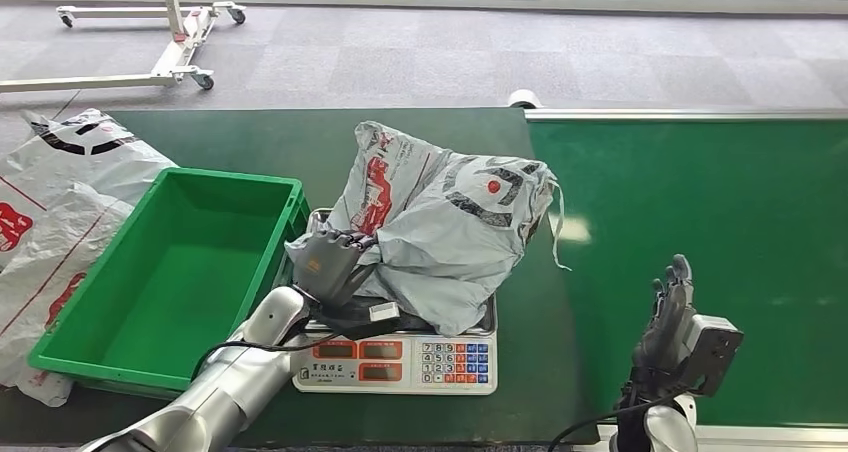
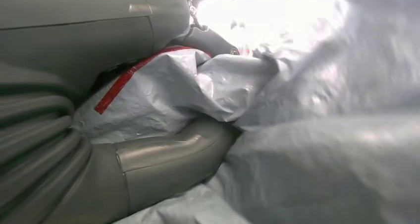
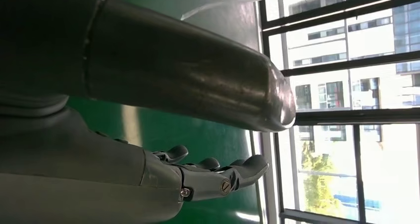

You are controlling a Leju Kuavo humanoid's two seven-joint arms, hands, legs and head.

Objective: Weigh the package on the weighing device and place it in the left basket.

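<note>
Parcel-sorting test area in an office-type building: green conveyor belt, counter scale with keypad, green crate at 9 o'clock, grey carpet tiles, large windows.

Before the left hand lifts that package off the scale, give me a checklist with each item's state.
1. Left hand grips the package: ok, fingers are closed on the bag's near-left edge; the left wrist view shows plastic bunched against the thumb.
2. Package rests on the scale: ok.
3. Weight reading taken: cannot tell, the displays are too small to read.
4. Green basket ready to receive: ok, nothing inside it.
5. Right hand out of the way: ok, open over the green belt, apart from the package.
</note>
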